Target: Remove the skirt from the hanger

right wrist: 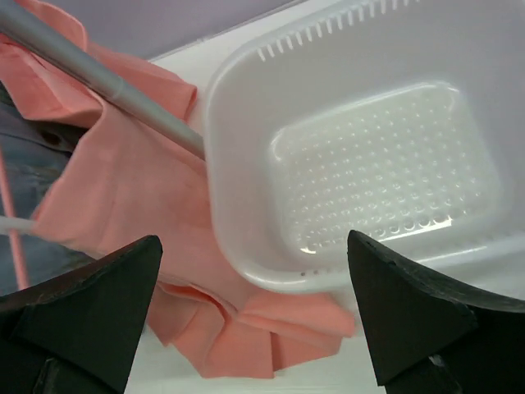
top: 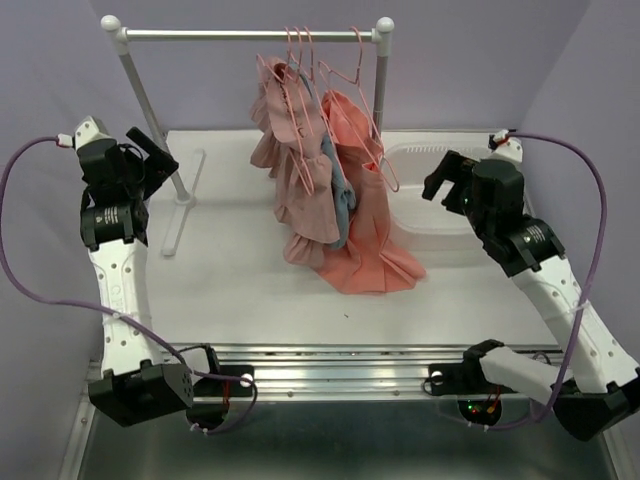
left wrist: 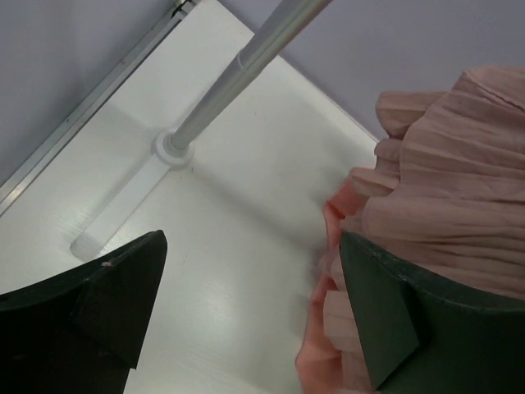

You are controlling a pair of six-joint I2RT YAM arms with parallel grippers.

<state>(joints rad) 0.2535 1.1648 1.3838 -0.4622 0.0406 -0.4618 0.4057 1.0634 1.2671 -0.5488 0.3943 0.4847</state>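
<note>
The salmon-coral pleated skirt hangs from a thin pink hanger on the rail, its hem spread on the table. It also shows in the right wrist view, next to the basket. My left gripper is open and empty, left of the garments near the rack's left post. In the left wrist view the left gripper has bare table between its fingers. My right gripper is open and empty, above the basket to the right of the skirt. In the right wrist view the right gripper frames the skirt's hem.
A paler dusty-pink ruffled garment and a narrow blue-grey garment hang left of the skirt. The white rack carries several pink hangers. Its left post stands on a foot. A white perforated basket sits at back right.
</note>
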